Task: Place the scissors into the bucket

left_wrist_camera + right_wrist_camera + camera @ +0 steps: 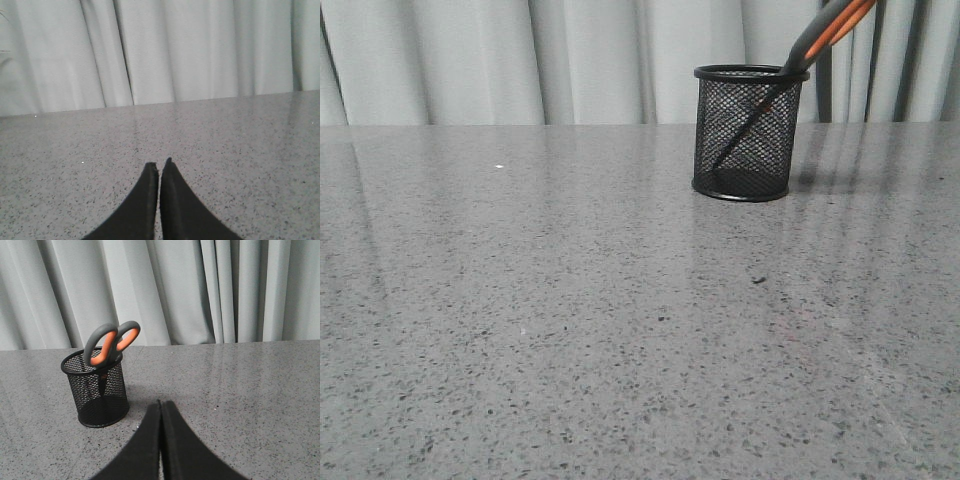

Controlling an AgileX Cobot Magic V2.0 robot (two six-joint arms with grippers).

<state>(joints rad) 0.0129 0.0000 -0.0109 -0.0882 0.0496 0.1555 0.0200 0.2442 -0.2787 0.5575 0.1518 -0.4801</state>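
Now I see the scissors (820,40) standing blades-down inside the bucket (748,135), handle loops leaning out over the rim toward my right in the front view. The bucket sits upright on the grey speckled surface (570,320), near its far edge, with pale curtains (570,60) behind. My left end effector (159,167) has its fingers pressed together, gripping nothing, over bare surface. My right end effector (160,404) is likewise closed and empty, near the bucket but apart from it.
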